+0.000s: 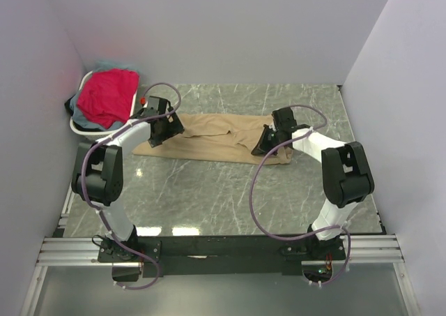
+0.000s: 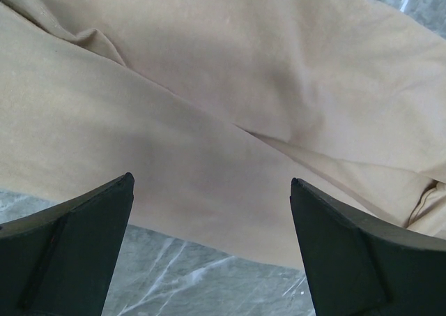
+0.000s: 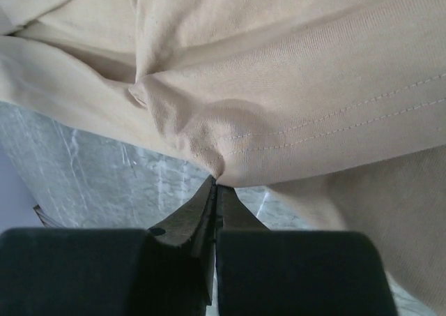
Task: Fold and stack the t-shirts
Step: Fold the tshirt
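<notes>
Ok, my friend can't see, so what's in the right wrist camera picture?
The right gripper is pinched shut on the edge of the tan t-shirt, puckering the cloth at its tips. The shirt fills most of the picture, a stitched hem running across it, with grey marble table showing below on the left.

My worktop is glossy grey-green marble with white veins, and it catches a pale glare near me. Plain pale walls enclose it: back wall, left wall, right wall. Metal rails line its near edge.
</notes>
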